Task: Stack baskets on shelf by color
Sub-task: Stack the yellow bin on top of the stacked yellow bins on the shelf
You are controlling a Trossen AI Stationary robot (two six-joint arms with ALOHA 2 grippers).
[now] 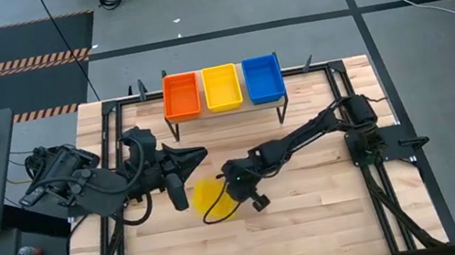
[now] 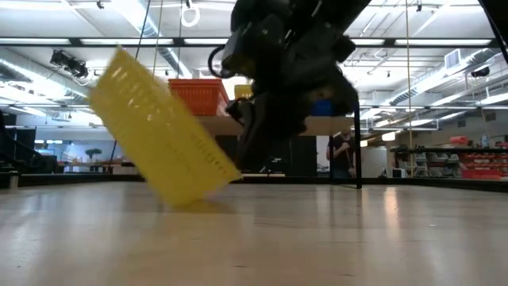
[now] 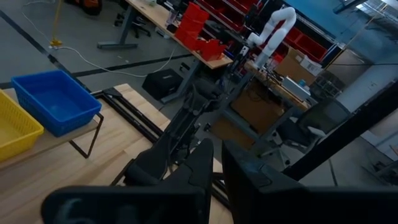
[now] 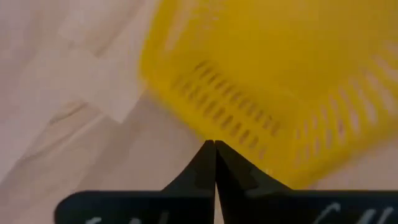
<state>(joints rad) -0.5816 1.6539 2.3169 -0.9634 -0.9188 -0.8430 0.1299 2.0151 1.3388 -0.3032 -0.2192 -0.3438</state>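
**A:** Start from above. How far along are you?

**B:** The shelf point(image 1: 227, 112) stands at the far edge of the table point(image 1: 316, 214). You have three piles on it in a row: the orange pile point(image 1: 181, 95), the yellow pile point(image 1: 222, 88) and the blue pile point(image 1: 263, 79). From above you cannot count how many baskets are in each. One loose yellow basket point(image 1: 208, 195) is out near the middle of the table, so that one is not put away yet.

**A:** And the arms?

**B:** The right gripper point(image 1: 227, 190) is right at the loose yellow basket. The left gripper point(image 1: 200, 155) waits just beside it, on the side nearer the shelf.

**A:** Now look from table height.

**B:** The loose yellow basket point(image 2: 159, 135) is tipped up on one low corner, with the dark arm right next to it. Behind it you can see the orange pile up on the shelf.

**A:** The left wrist?

**B:** The left gripper's fingers are almost together, with nothing between them. Past them you see the blue pile point(image 3: 56, 102) at the end of the shelf, with the yellow pile next to it.

**A:** The right wrist?

**B:** Your right gripper's fingers are shut tight, tip to tip. They sit right at the wall of the loose yellow basket point(image 4: 261, 74). You cannot tell if they pinch that wall or only touch it.

**A:** So what is left?

**B:** I think you are near the end. This basket needs to go on the yellow pile.
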